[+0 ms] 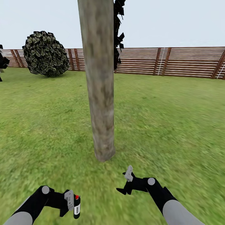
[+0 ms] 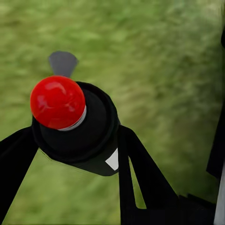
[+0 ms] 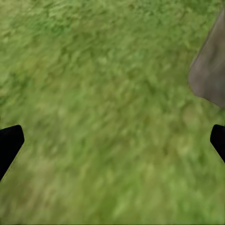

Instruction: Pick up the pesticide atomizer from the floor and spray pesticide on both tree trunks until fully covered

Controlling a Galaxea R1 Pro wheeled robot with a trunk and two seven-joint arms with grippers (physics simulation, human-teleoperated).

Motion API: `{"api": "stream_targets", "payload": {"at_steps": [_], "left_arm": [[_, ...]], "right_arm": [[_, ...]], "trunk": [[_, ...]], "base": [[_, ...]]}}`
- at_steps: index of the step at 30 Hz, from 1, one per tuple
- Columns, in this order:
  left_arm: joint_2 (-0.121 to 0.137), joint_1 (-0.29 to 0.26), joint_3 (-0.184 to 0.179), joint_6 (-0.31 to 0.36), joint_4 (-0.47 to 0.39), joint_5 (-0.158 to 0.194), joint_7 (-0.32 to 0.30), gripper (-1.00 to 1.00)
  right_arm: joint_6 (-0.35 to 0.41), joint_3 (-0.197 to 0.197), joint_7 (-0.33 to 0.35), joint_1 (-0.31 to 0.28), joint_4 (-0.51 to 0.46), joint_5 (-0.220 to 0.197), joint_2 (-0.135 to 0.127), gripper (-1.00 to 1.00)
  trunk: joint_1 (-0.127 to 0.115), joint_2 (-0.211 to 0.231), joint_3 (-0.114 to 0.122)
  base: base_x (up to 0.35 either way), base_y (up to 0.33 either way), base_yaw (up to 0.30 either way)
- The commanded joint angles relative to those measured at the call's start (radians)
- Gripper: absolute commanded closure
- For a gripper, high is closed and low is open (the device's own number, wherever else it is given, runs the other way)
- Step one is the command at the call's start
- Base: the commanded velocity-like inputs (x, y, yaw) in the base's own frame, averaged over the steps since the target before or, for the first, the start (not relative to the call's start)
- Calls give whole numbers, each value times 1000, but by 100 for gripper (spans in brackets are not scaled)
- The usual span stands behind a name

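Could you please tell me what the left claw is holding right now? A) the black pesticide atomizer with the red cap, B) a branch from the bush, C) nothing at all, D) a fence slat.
A: the left claw is closed around the black pesticide atomizer, its red cap pointing up, near the tree trunk.

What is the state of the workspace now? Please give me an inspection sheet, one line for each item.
Surface: grass lawn, no hard floor seen.
Job's things: pesticide atomizer, black with a red top, held upright; tree trunk stands directly ahead, no spray visible on it.
Clutter: nothing seen.
Grippers: left gripper shut on the atomizer, fingers at both its sides; right gripper open, holding nothing, above grass near the trunk base.
Cables: nothing seen.
Surroundings: wooden fence behind; round bush at far left.
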Motion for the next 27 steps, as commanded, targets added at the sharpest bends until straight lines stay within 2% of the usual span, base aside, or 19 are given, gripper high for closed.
{"api": "stream_targets", "payload": {"at_steps": [1,3,4,6,9,10,11,12,18,22,27], "left_arm": [[-7,-1,-1,-10,-1,-13,-3,100],[-16,-2,-24,-9,-1,-18,-4,100],[-24,-2,-52,-8,-1,-22,-2,100],[-39,-3,-83,-6,-1,-24,2,100],[-68,-4,-104,-6,-4,-27,6,100],[-103,-5,-113,-8,-5,-29,7,100],[-120,-7,-127,-7,-8,-35,7,100],[-127,-7,-135,-6,-13,-37,7,100],[-158,-8,-154,-5,-65,-44,8,100],[-166,-8,-154,-4,-78,-44,10,100],[-169,-10,-154,-3,-98,-42,11,100]], "right_arm": [[-5,-1,2,0,-1,9,2,-100],[-5,11,7,0,-2,9,4,-100],[-5,38,16,0,-2,9,6,100],[-5,86,25,0,-2,9,6,100],[-4,149,30,0,-5,9,13,100],[-3,170,32,0,-10,10,39,100],[-3,173,32,-1,-17,10,46,100],[-2,174,32,-1,-24,10,50,100],[-2,186,36,-1,-43,9,81,100],[-1,214,36,-1,-44,9,89,100],[-1,224,36,-1,-44,8,91,100]], "trunk": [[0,0,-1],[0,0,-1],[0,0,-1],[0,0,-1],[0,0,-1],[0,0,-1],[0,0,-1],[0,0,-1],[0,0,-1],[0,0,-1],[0,0,-1]], "base": [[0,0,0],[0,0,0],[0,0,0],[0,0,0],[0,0,0],[0,0,0],[0,0,0],[0,0,0],[0,0,0],[0,0,0],[0,0,0]]}}
